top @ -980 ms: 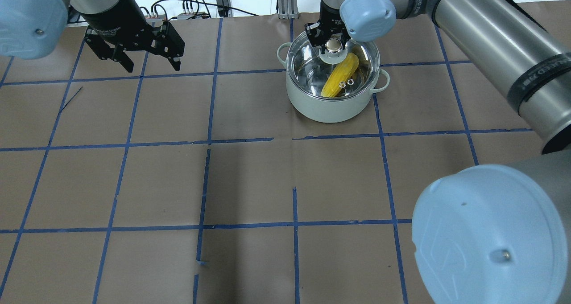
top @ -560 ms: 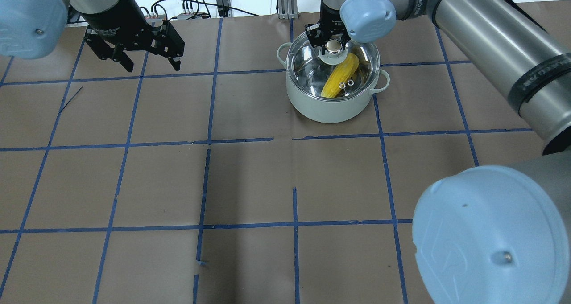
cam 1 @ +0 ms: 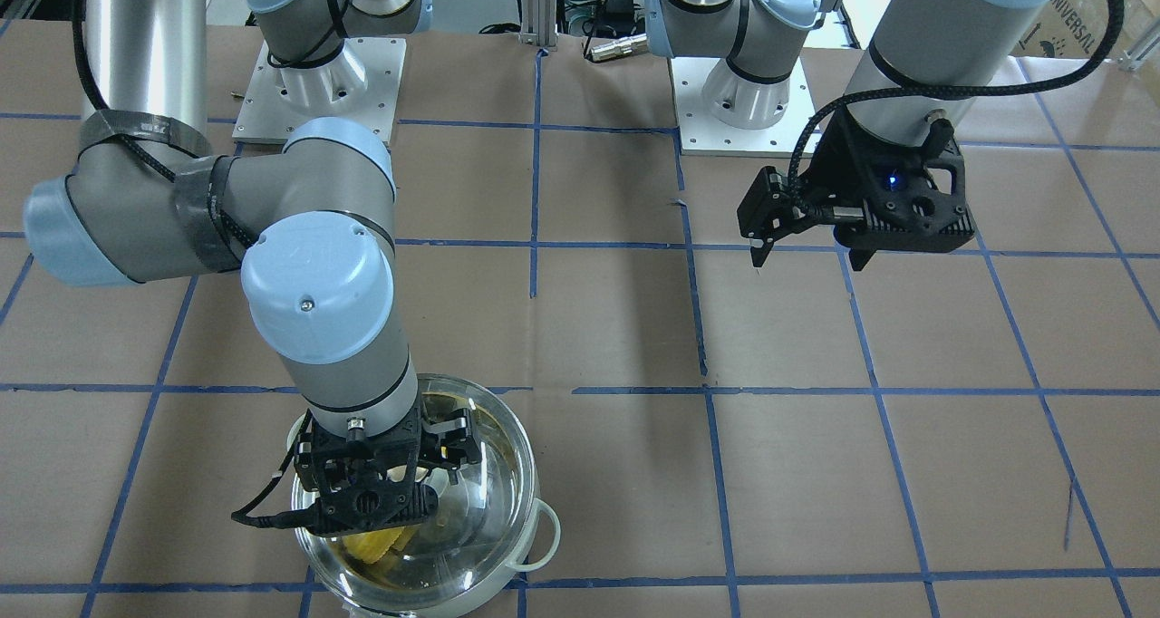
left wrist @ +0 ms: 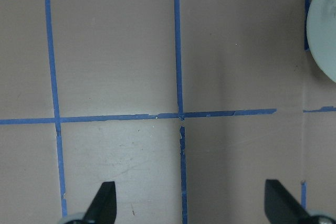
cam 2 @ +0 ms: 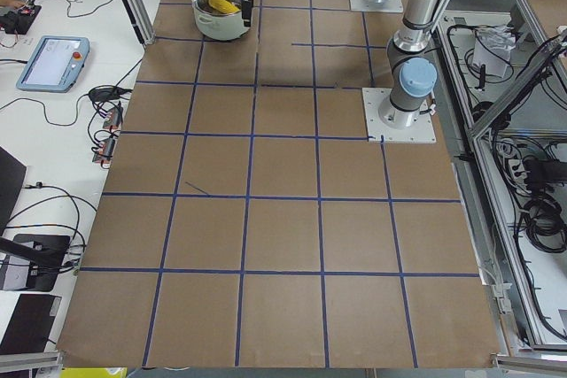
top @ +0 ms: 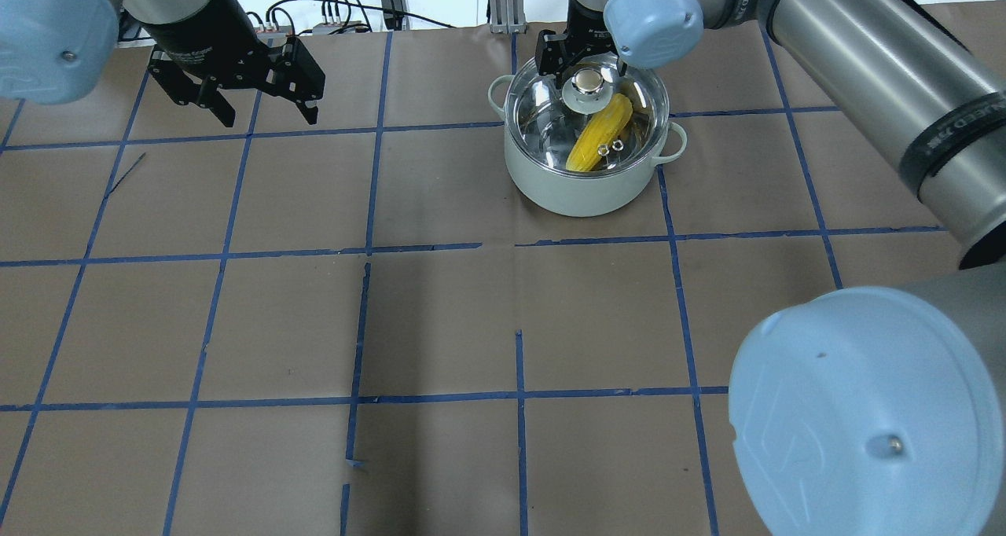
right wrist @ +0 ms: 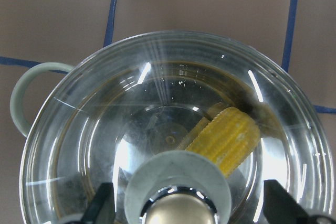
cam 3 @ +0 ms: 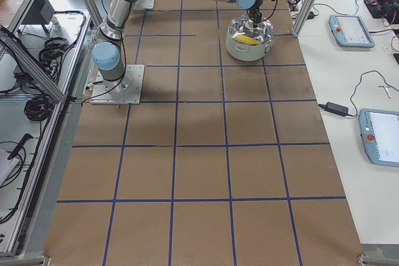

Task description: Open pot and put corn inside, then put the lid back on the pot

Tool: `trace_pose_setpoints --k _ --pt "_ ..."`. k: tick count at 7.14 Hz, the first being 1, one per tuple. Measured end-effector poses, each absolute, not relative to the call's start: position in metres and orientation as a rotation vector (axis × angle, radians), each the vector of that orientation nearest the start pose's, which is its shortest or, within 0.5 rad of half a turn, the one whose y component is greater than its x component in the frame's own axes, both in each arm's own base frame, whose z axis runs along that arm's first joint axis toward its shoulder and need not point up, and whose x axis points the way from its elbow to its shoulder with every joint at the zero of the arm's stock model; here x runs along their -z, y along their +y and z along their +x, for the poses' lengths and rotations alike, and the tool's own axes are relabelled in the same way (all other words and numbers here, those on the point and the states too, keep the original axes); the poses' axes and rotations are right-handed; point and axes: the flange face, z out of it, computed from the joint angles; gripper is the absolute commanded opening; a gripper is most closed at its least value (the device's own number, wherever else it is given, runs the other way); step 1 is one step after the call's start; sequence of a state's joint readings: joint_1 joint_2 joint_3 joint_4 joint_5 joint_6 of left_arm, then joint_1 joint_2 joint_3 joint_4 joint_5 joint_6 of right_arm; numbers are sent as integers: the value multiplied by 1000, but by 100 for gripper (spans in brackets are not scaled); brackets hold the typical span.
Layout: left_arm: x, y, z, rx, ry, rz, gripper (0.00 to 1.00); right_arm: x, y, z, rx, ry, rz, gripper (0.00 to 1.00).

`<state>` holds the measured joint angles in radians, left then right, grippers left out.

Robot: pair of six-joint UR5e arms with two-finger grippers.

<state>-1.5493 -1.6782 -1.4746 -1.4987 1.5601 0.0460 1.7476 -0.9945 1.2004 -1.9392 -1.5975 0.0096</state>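
We find the pot [top: 581, 194] standing on the paper-covered table [top: 440, 324], far from the robot's base on the right arm's side. The lid [top: 542, 123] sits on the pot's rim, and the corn [top: 601, 131] lies slanted inside, plain to see through the glass. Our right gripper [right wrist: 189, 198] hangs over the lid's knob [top: 585, 86], its fingers spread wide to either side and clear of it. Our left gripper [top: 269, 105] hovers well apart from the pot, fingers likewise spread and holding nothing.
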Motion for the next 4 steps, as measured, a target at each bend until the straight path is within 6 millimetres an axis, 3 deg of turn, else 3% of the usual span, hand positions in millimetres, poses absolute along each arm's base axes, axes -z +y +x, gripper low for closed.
trace_pose_setpoints --k 4 --pt "-488 -546 -123 98 3148 39 100 -411 -698 230 394 3151 -195 100"
